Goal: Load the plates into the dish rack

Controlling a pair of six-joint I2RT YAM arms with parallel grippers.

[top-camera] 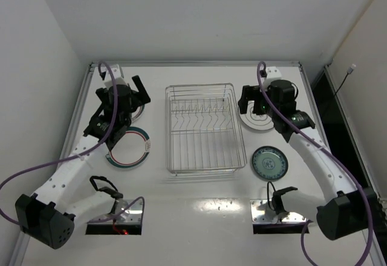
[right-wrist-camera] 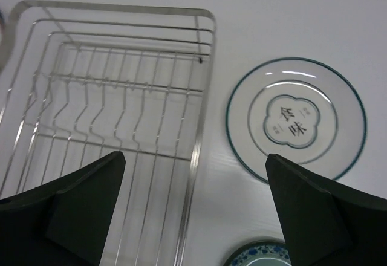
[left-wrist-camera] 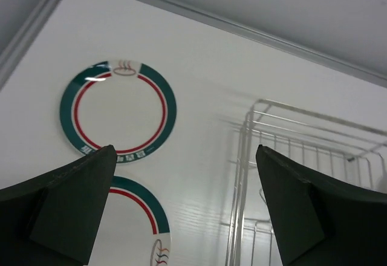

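Note:
The silver wire dish rack (top-camera: 205, 130) stands mid-table with nothing in it. Left of it lie two white plates with teal-and-red rims, a far one (left-wrist-camera: 118, 109) and a near one (top-camera: 130, 148). My left gripper (top-camera: 124, 95) hovers open above the far one, holding nothing; in its wrist view (left-wrist-camera: 185, 151) both plates and the rack (left-wrist-camera: 302, 175) show. Right of the rack lie a white plate with thin dark rings (right-wrist-camera: 296, 118) and a teal-blue patterned plate (top-camera: 269, 163). My right gripper (top-camera: 249, 106) hovers open and empty between the rack and the ringed plate (right-wrist-camera: 195, 156).
A raised metal border (top-camera: 193, 63) runs along the table's far and side edges. Two rectangular cut-outs with cables (top-camera: 115, 223) sit at the near edge by the arm bases. A dark panel (top-camera: 329, 115) stands beyond the right edge.

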